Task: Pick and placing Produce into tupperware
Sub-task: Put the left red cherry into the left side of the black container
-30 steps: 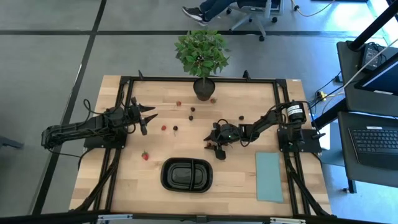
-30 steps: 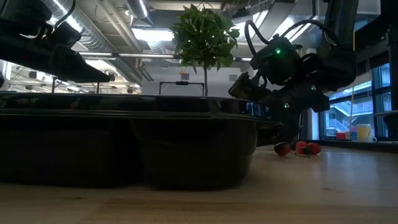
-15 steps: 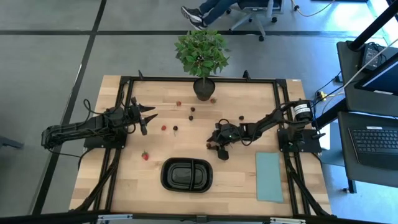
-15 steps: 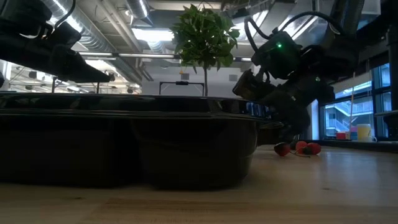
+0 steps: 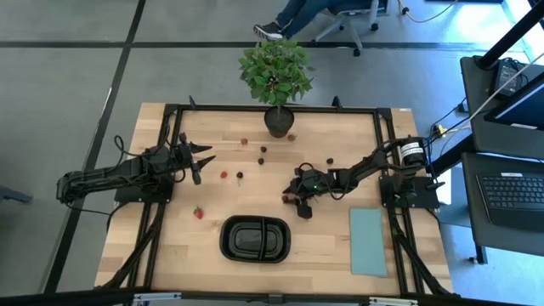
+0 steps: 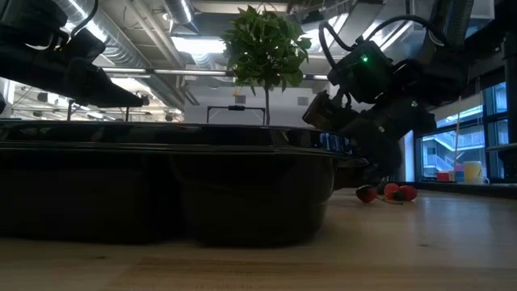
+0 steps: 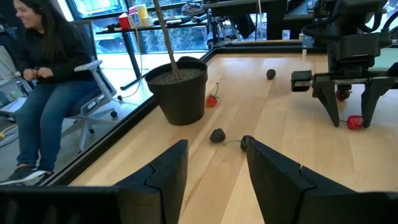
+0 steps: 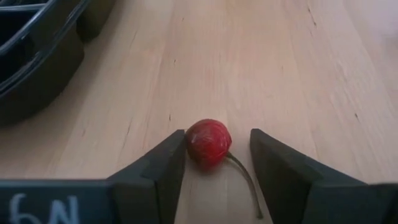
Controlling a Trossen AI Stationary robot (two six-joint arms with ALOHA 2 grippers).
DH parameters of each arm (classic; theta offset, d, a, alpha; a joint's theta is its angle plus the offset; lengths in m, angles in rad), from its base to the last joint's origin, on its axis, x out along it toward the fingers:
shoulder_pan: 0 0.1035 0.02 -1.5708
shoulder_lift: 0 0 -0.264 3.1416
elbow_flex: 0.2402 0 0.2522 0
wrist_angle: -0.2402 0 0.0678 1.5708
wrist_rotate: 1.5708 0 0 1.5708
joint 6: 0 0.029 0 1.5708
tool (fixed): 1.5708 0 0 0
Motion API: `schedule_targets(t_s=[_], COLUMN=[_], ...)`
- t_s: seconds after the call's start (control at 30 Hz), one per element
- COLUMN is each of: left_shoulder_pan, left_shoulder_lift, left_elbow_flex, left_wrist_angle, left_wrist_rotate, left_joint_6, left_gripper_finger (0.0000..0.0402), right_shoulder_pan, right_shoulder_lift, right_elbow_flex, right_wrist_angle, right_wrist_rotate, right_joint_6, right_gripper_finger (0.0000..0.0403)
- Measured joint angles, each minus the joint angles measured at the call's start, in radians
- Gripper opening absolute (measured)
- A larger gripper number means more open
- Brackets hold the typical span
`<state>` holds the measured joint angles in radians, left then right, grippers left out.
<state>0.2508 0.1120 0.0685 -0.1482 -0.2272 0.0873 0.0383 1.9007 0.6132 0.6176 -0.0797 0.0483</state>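
One red cherry [image 8: 208,142] sat between right gripper's [image 8: 214,163] parted fingers [image 8: 163,167], beside tupperware [image 8: 37,56]; left gripper [image 7: 214,165] likewise spread, hovering.

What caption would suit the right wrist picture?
Right tool open around a red cherry on the wooden table, black tray nearby.

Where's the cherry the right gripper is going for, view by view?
High view: cherry under the right gripper, above the tray's right end.
Low view: hidden behind the tray.
Left wrist view: red cherry between the right gripper's open fingers.
Right wrist view: cherry on the table between the fingers.
Shared landmark: the black tray.
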Motion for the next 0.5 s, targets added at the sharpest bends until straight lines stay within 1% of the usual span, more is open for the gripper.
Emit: schedule_targets(t_s=[0.33,0.4,0.5], left_shoulder_pan=[0.000,0.000,0.000], left_shoulder_lift=[0.000,0.000,0.000], left_elbow_flex=[0.000,0.000,0.000], left_wrist_angle=[0.000,0.000,0.000], left_wrist_rotate=[0.000,0.000,0.000], left_joint_6=[0.001,0.001,0.001], left_gripper_finger=[0.0159,0.0159,0.0159], right_shoulder_pan=[-0.001,-0.001,-0.001], right_shoulder_lift=[0.001,0.000,-0.012], right_elbow_flex=[0.000,0.000,0.006], right_wrist_angle=[0.022,0.033,0.029], right_wrist_rotate=[0.008,0.008,0.007], right_joint_6=[-0.004,-0.004,-0.005], right_gripper_finger=[0.0096,0.0087,0.0085])
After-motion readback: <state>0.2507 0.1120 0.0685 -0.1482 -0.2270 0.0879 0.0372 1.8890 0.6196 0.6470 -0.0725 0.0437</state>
